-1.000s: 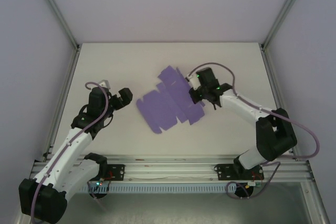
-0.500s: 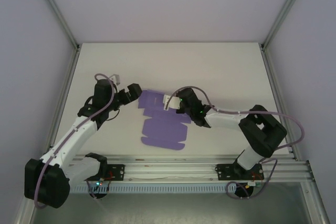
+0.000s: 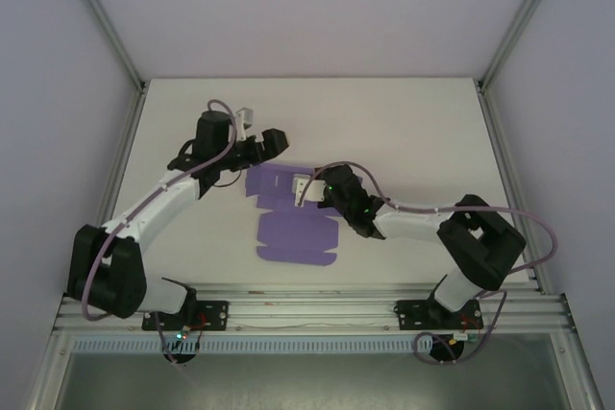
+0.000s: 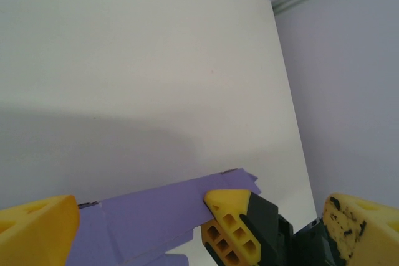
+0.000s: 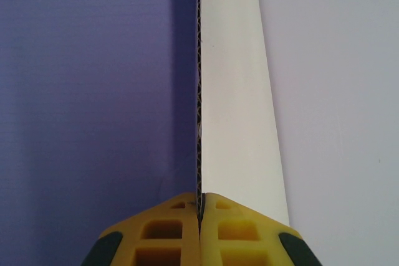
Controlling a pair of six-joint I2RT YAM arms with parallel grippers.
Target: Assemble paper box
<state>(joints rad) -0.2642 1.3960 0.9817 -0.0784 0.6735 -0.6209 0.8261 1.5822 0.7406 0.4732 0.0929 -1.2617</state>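
Observation:
The paper box (image 3: 293, 218) is a flat purple die-cut sheet lying mid-table, with one flap lifted at its far right side. My right gripper (image 3: 312, 187) is shut on that flap. In the right wrist view the card's corrugated edge stands upright in the right gripper (image 5: 199, 202), purple face (image 5: 93, 91) on the left, white tabletop on the right. My left gripper (image 3: 273, 140) hangs open just beyond the sheet's far edge. Between the left gripper's yellow fingers (image 4: 37, 228) I see the paper box (image 4: 149, 216) and the other gripper's yellow finger on it.
The white table (image 3: 413, 122) is bounded by aluminium rails at the left (image 3: 120, 165), the right (image 3: 500, 151) and the near edge (image 3: 307, 309). Pale walls stand behind them. Bare tabletop lies beyond and to the right of the sheet.
My right gripper pulled the sheet leftward and nearer, turning it, and now holds a flap raised. My left arm swung away from me and to the right, up to the sheet's far edge.

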